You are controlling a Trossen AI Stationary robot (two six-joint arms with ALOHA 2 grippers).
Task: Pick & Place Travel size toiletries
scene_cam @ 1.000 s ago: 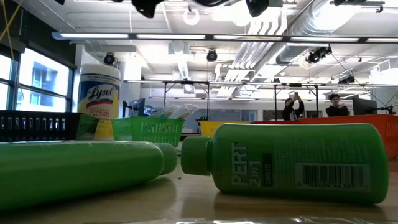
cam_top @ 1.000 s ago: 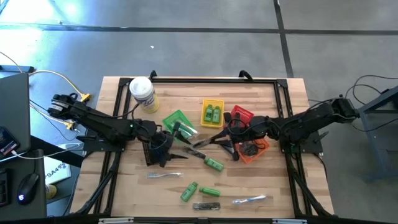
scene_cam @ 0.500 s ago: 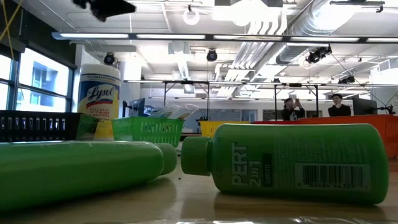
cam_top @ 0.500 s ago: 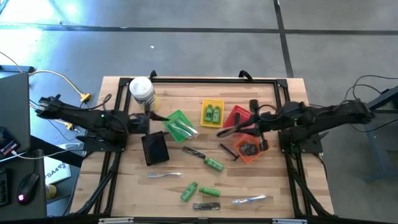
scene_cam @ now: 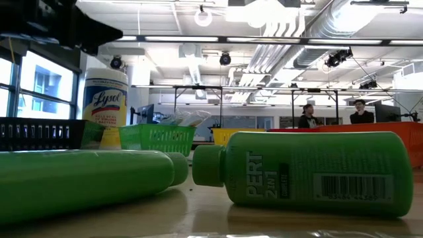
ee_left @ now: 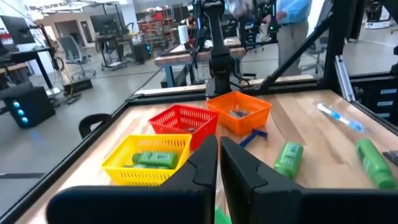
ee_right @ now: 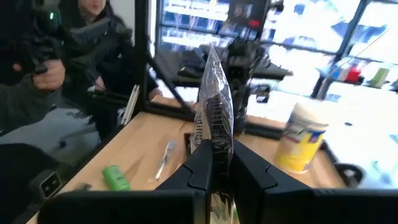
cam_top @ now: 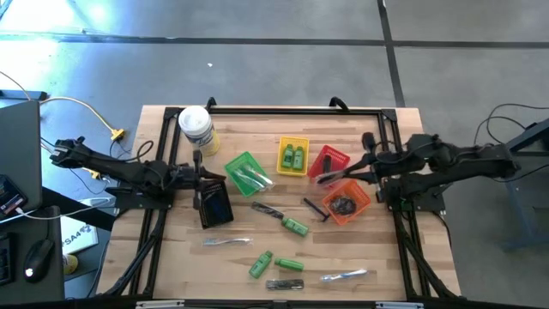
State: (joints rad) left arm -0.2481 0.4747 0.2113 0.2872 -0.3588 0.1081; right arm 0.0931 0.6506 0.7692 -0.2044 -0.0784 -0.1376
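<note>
The wooden tabletop (cam_top: 377, 249) carries five small baskets in a loose row: a black one (cam_top: 214, 206), a green one (cam_top: 246, 172) with clear-wrapped pieces in it, a yellow one (cam_top: 292, 155) holding two green bottles (cam_top: 293, 156), a red one (cam_top: 328, 160) and an orange one (cam_top: 347, 204) with dark discs (cam_top: 343, 205) inside. A white-lidded jar (cam_top: 196, 126) stands at the far left corner. Loose toiletries lie on the near half: more green bottles (cam_top: 295, 226), a wrapped silvery piece (cam_top: 226, 242), a blue toothbrush (cam_top: 344, 275) and a dark razor (cam_top: 316, 209) just beside the orange basket. In the low view two green bottles (scene_cam: 310, 172) lie on their sides and fill the foreground, blocking most of the tabletop behind

The left gripper (ee_left: 219, 163) hangs over the black basket, reaching in from the left edge, its fingers (ee_left: 244, 174) drawn together with nothing between them. The right gripper (ee_right: 216, 163) is raised between the red and orange baskets, its arm stretched in from the right, fingers (ee_right: 200, 168) clamped on a clear-wrapped comb (ee_right: 213, 118) that stands up from them
</note>
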